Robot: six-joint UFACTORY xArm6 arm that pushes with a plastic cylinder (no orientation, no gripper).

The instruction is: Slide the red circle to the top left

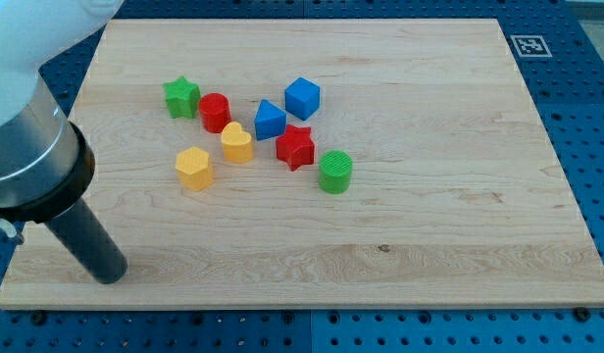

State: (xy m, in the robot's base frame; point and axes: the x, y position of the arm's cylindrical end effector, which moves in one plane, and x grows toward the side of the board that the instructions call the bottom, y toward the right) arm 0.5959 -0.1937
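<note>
Eight blocks sit bunched on the board (429, 226), and the one you want, the red circle (215, 111), lies in the cluster's upper-left part, toward the view's top left of centre. Touching or nearly touching it at 9 o'clock is the green star (181, 97). At 5 o'clock, just beside it, stands the yellow heart (236, 142); the blue triangle (270, 120) is near at 3 o'clock. Farther out you find the yellow hexagon (194, 167) at 7 o'clock, the red star (295, 147) and green circle (334, 171) at 4 o'clock, and the blue cube (302, 97) at 2 o'clock.

Your rig has no pincer, so there is nothing to part or clamp; it ends in a rod. My tip (111, 277) rests at the board's lower left, well apart from every block, at 7 o'clock from the red circle.

You are, by my judgement, at the approach step: no contact yet. Next, bring my tip round to the circle's 4 o'clock side, threading between heart and triangle, then push toward 10 o'clock. Expect the green star to be shoved along unless you angle past it.
</note>
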